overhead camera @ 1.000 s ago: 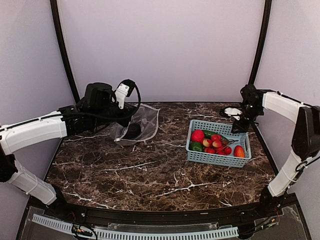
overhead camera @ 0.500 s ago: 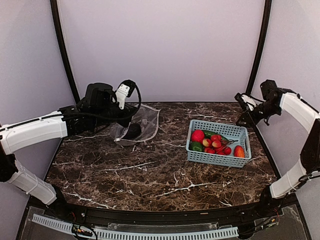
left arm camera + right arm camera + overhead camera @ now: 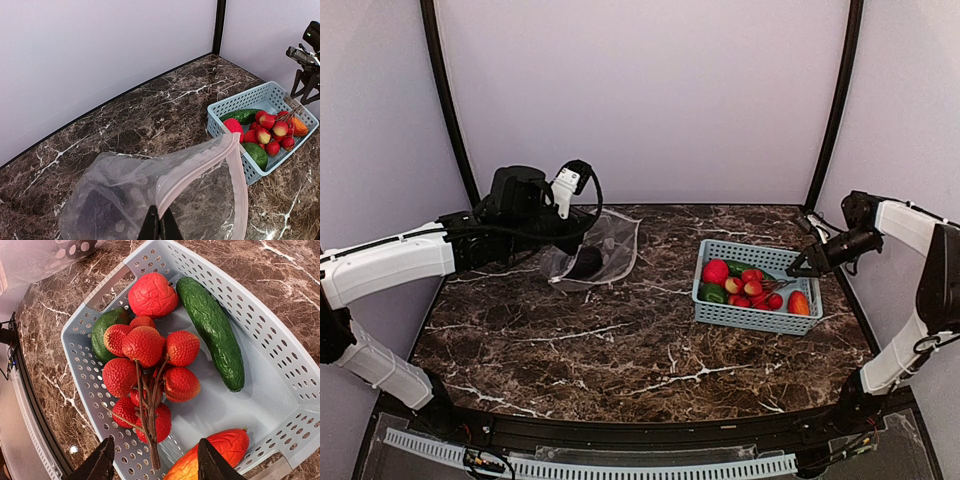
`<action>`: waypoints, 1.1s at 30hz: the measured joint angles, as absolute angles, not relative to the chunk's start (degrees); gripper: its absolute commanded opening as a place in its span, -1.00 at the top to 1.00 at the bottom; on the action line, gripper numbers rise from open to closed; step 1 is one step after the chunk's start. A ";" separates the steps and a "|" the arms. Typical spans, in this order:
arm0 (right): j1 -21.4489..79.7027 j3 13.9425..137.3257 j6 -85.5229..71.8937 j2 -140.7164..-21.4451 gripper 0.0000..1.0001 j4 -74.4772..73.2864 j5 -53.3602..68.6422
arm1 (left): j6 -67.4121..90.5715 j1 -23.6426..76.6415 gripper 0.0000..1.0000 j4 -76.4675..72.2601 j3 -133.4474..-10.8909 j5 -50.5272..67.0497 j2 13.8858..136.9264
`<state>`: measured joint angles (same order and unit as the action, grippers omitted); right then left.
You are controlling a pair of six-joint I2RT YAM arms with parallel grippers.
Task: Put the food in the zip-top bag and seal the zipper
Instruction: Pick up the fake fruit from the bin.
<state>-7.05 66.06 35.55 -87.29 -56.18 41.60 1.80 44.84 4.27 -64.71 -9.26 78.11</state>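
Note:
My left gripper (image 3: 160, 227) is shut on the mouth edge of the clear zip-top bag (image 3: 125, 195), holding it up and open above the table. The pinkish zipper (image 3: 200, 167) curves round the mouth. A dark purple piece (image 3: 95, 215) lies inside the bag (image 3: 608, 243). The rest of the food sits in the light-blue basket (image 3: 280, 370): a bunch of red lychees (image 3: 145, 375) on a brown stem, a green cucumber (image 3: 212, 332), a red round piece (image 3: 152, 294) and an orange-red piece (image 3: 215, 452). My right gripper (image 3: 156, 465) hangs open over the basket's right end, holding nothing.
The basket (image 3: 760, 318) stands at the right of the dark marble table, the bag at the back left. Black frame posts rise at both back corners, the right one close to the right arm (image 3: 895, 215). Pale walls enclose the table.
The right arm swung from behind the basket out toward the right post, then down to the basket's right end, its jaws opening wider. The left arm and bag have not moved.

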 measured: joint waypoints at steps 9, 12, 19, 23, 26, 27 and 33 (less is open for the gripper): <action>-7.55 64.23 36.07 -89.56 0.06 -55.94 42.61 | 1.80 44.84 0.98 4.27 -64.71 -9.21 78.11; -7.62 63.51 36.38 -90.48 0.27 -55.94 42.92 | 1.80 44.84 0.98 4.27 -64.71 -9.19 78.11; -7.70 63.46 37.12 -91.70 0.84 -55.72 44.86 | 1.80 44.84 0.98 4.27 -64.71 -9.08 78.11; -7.92 63.46 37.19 -92.05 1.00 -56.01 45.95 | 1.80 44.84 0.99 4.27 -64.71 -8.95 78.11; -7.94 63.53 37.43 -92.05 1.00 -56.49 46.57 | 1.80 44.84 0.99 4.27 -64.71 -8.88 78.11; -7.97 63.66 37.47 -91.94 1.00 -56.97 46.61 | 1.80 44.84 0.99 4.27 -64.71 -8.86 78.11; -7.99 67.00 37.65 -86.00 1.00 -60.73 44.62 | 2.33 44.84 0.99 4.27 -64.71 -8.64 78.13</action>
